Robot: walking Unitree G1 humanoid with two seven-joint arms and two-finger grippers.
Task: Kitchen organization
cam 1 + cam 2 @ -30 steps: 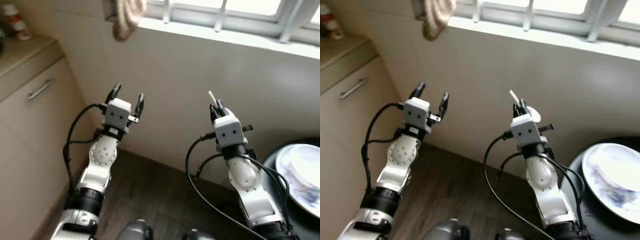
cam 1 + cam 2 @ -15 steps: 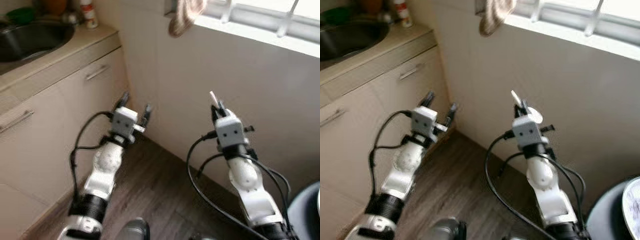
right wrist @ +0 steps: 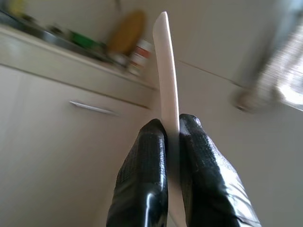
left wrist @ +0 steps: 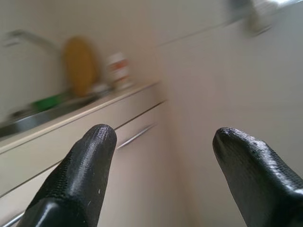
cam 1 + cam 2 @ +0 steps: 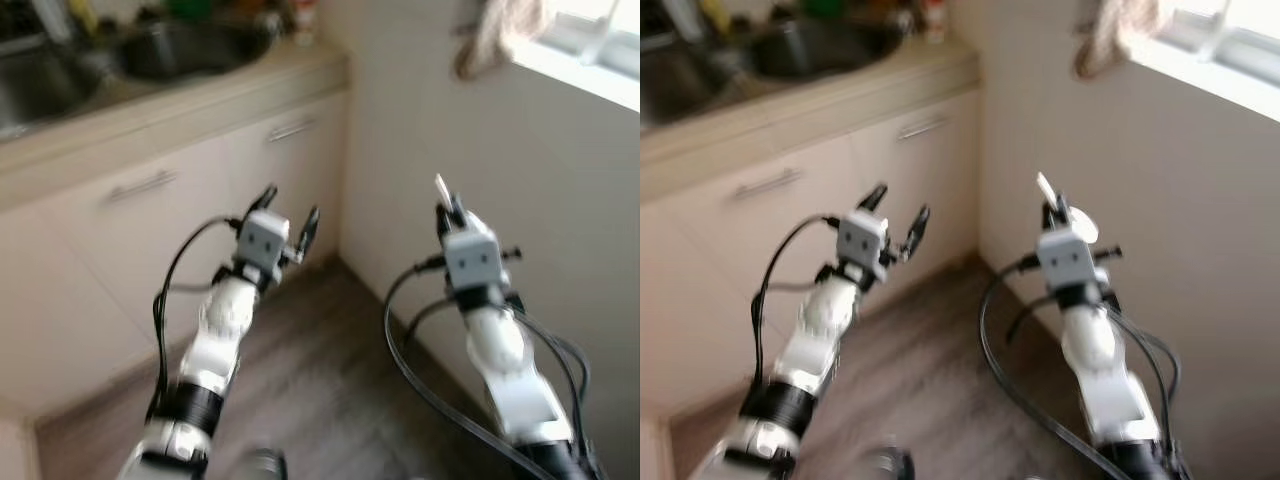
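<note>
Currently, status: robot faces a kitchen corner; head views are blurred, so fine detail is unreliable.
Right gripper (image 3: 166,142): fingers clenched on a thin white utensil handle (image 3: 165,71), which stands up between the pads and projects well past the tips.
Left gripper (image 5: 289,210): fingers spread apart, holding nothing, raised in front of the cabinet doors (image 5: 160,230).
Item location: the utensil is in the air in the right gripper, near the wall (image 5: 420,130) under the window sill, apart from the counter (image 5: 190,100) and the sink (image 5: 190,45).
Risk 1: the handle is pinched low down, so it may pivot or slip out.
Risk 2: the projecting tip may strike the wall or the hanging cloth (image 5: 497,35) if the arm swings.
Risk 3: blur suggests camera motion; judging clearance to the cabinet is uncertain.
</note>
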